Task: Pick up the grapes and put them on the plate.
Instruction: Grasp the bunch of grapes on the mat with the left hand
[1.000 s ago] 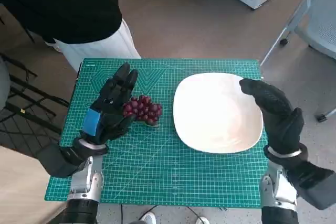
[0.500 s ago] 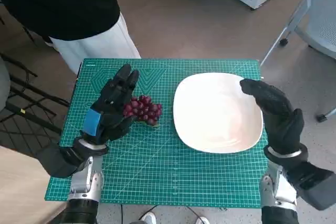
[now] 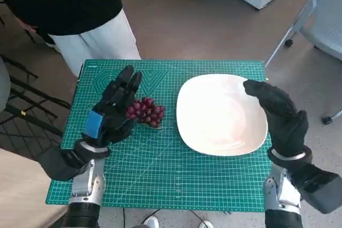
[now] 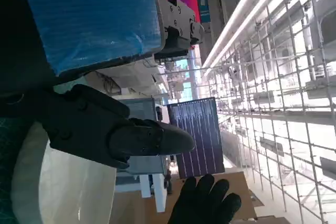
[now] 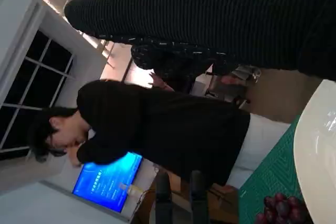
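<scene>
A bunch of dark red grapes (image 3: 145,111) lies on the green cutting mat (image 3: 160,174), left of the white plate (image 3: 221,115). My left hand (image 3: 110,111) hovers just left of the bunch with fingers spread and stretched out, holding nothing; its fingertips reach past the grapes' far side. My right hand (image 3: 278,115) stands raised at the plate's right rim, fingers extended and empty. The right wrist view catches the grapes (image 5: 280,211) beside the plate's edge (image 5: 315,150). In the left wrist view the plate (image 4: 58,187) and the right hand (image 4: 206,202) show beyond my left hand's fingers (image 4: 110,129).
A person in a black top and white trousers (image 3: 88,25) stands at the mat's far left corner. A chair base (image 3: 299,30) sits on the floor to the far right, black frame rods (image 3: 26,110) to the left.
The person behind the table has shifted slightly to the left. Both hands, the grapes and the plate stay where they were.
</scene>
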